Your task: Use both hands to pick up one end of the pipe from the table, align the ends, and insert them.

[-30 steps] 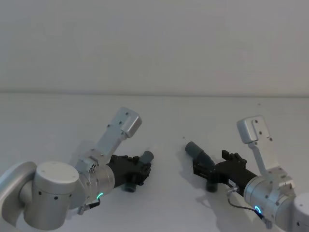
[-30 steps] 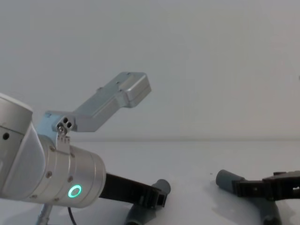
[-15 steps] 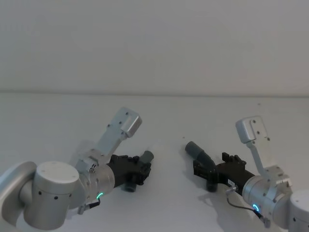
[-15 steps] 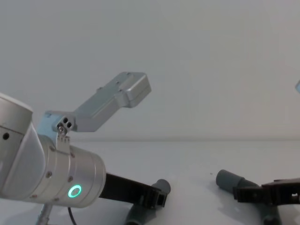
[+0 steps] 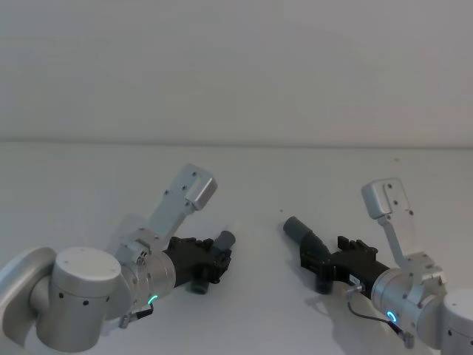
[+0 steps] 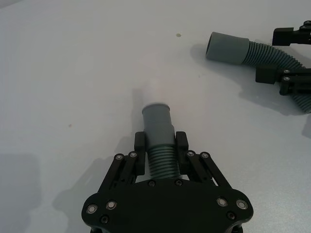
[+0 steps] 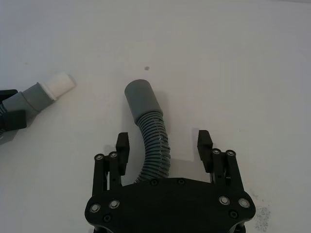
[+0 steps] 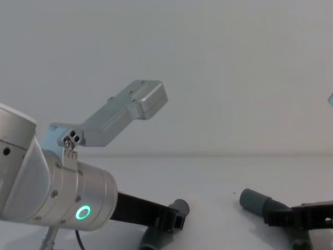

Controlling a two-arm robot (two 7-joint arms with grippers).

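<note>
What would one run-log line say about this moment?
left hand: shut on white-tipped hose | right hand: open, straddling cuffed hose | insertion: not done

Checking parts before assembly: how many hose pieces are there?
2. One hose piece is clamped in the left gripper; the other hose piece lies between the right gripper's open fingers.

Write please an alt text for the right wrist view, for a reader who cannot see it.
The open right hand straddles a grey ribbed hose lying on a white table, its fingers not touching it. Farther off, a second hose with a white tip lies apart from the first hose's wide end.
</note>
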